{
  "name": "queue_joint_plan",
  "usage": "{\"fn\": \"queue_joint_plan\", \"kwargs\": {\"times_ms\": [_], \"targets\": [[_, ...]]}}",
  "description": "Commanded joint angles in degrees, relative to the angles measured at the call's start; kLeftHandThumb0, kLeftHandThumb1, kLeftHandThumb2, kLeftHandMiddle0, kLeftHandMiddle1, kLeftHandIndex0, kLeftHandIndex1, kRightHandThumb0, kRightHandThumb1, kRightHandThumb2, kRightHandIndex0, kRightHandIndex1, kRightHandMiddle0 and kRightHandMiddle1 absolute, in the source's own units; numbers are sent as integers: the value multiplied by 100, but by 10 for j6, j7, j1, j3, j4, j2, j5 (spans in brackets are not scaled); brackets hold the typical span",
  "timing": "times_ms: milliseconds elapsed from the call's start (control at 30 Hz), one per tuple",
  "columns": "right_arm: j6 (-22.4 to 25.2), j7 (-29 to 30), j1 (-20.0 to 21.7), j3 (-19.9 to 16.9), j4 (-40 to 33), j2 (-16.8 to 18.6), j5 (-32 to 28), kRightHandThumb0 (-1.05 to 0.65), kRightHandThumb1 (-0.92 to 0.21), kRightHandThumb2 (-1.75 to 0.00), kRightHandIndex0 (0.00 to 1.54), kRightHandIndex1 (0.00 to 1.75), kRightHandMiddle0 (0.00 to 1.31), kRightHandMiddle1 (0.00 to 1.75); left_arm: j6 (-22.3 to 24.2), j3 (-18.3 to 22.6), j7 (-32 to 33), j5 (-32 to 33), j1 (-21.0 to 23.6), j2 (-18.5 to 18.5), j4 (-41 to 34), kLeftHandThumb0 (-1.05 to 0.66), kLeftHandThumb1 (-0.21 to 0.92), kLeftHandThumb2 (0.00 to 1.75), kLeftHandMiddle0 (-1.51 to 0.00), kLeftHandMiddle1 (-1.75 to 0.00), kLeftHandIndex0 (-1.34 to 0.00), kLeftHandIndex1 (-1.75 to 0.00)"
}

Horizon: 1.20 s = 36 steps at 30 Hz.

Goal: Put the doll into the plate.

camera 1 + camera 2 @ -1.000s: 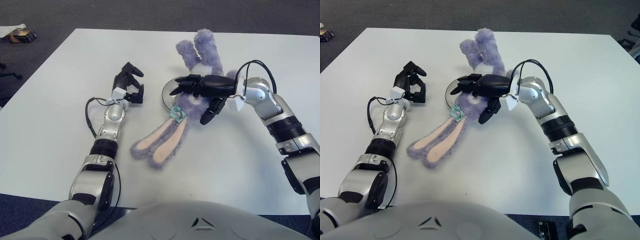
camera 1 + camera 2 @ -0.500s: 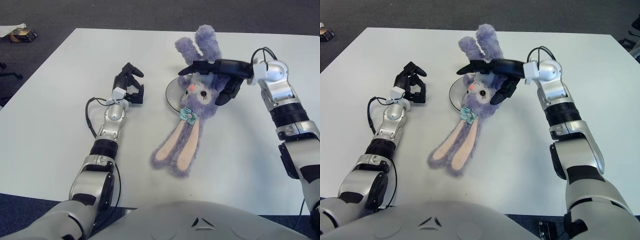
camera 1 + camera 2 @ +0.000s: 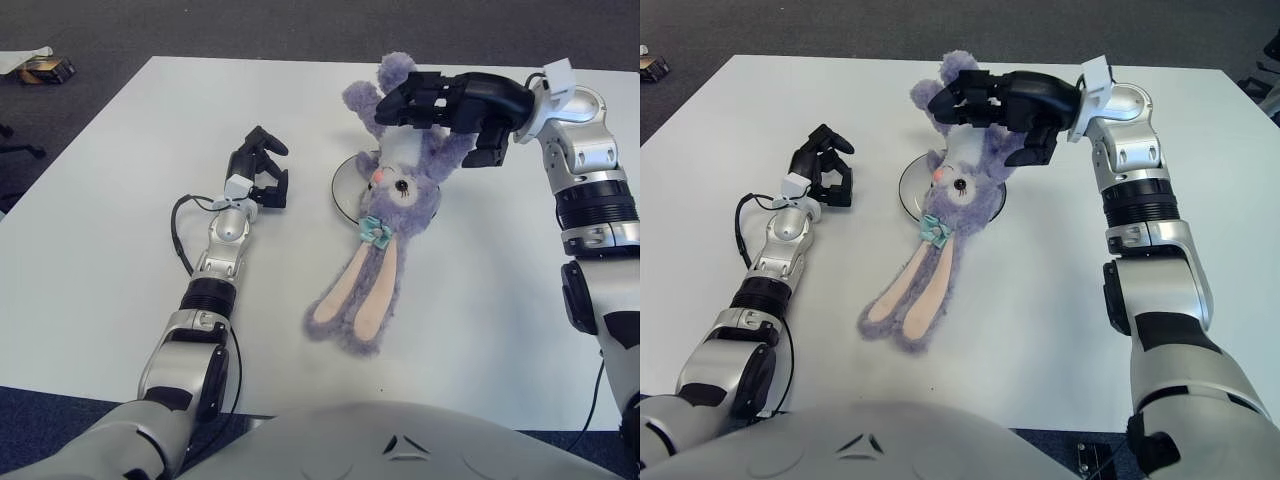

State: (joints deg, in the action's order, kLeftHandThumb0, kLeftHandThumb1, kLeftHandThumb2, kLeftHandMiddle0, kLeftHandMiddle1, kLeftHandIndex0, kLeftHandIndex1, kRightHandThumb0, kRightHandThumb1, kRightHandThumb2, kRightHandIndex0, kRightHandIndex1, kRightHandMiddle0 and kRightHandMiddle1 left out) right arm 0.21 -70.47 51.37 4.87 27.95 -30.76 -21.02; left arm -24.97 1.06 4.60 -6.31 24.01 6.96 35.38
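Since a second ago the doll (image 3: 385,215) has swung round and now lies on the plate — its ears no longer splay toward the left hand (image 3: 258,170), which shows curled and idle beside the plate (image 3: 343,183), on its left. Long axis now runs from the ears on the tabletop (image 3: 110,200) near the robot, up across the plate to the legs. Right hand (image 3: 440,100) is open over those legs above the plate's far side — I judge it only partly placed, ears trailing off.

One doll (image 3: 388,215), one plate (image 3: 345,185), two hands.
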Motion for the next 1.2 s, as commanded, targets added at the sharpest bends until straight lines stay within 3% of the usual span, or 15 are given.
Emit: {"fn": "queue_joint_plan", "kwargs": {"times_ms": [0, 200, 333, 467, 800, 1167], "targets": [[44, 5, 21, -17, -32, 2, -16, -44, -15, -106, 3, 46, 0, 97, -5, -7, -4, -1, -51, -10, 31, -1, 15, 151, -77, -175, -51, -169], [155, 3, 26, -25, -68, -14, -28, 0, -9, -131, 0, 54, 0, 93, -11, -9, -3, -2, -50, -11, 36, -1, 15, 151, -76, -175, -51, -169], [265, 35, 30, -40, -90, -21, -47, 16, -10, -140, 0, 55, 0, 89, -13, -10, -2, -5, -51, -10, 36, -1, 16, 150, -76, -175, -50, -169], [324, 72, 29, -64, -105, -16, -63, 21, -12, -144, 0, 58, 0, 87, -10, -13, -1, -10, -52, -9, 35, -1, 17, 148, -75, -175, -49, -169], [341, 135, 38, -106, -102, -6, -67, 30, -20, -150, 0, 64, 0, 90, -7, -17, 4, -17, -53, -8, 33, -1, 18, 148, -74, -175, -49, -170], [379, 220, 28, -128, -138, -23, -49, 24, -29, -152, 3, 88, 0, 105, -11, -14, 1, -9, -53, -9, 34, -1, 18, 148, -75, -175, -49, -169]]}}
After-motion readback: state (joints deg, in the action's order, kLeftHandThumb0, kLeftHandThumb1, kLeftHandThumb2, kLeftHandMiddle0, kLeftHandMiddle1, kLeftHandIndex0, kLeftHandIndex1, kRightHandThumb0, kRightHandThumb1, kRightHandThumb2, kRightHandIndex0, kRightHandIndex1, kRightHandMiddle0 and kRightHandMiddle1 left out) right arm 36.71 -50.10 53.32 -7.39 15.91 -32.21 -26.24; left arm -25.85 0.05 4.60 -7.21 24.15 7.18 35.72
